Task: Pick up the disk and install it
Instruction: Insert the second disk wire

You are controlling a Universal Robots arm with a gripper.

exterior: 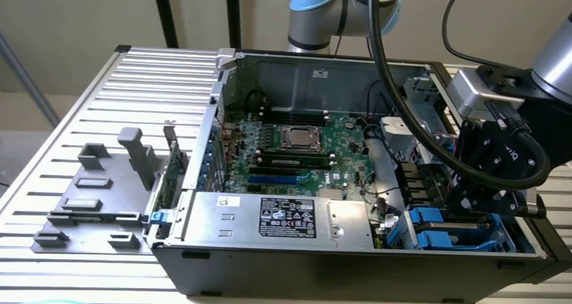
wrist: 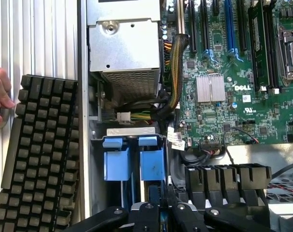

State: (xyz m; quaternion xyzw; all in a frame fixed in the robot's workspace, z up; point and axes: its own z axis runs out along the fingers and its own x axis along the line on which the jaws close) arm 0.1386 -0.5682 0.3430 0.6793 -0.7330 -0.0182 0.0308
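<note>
Claw (wrist: 158, 205) shut on blue-railed disk (wrist: 134, 162), its label hidden in bay.

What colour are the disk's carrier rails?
Blue; the disk's carrier rails show best in the wrist view.

Readable markings inside the open computer case

The word "DELL" stands in white letters on the green motherboard (wrist: 243, 87), just beside its silver heat sink (wrist: 210, 88). The black-and-white label (exterior: 287, 217) on the silver power-supply box (exterior: 268, 218) carries rows of print and small marks, too fine to read. White printing on the black gripper (exterior: 487, 195) body cannot be made out.
</note>
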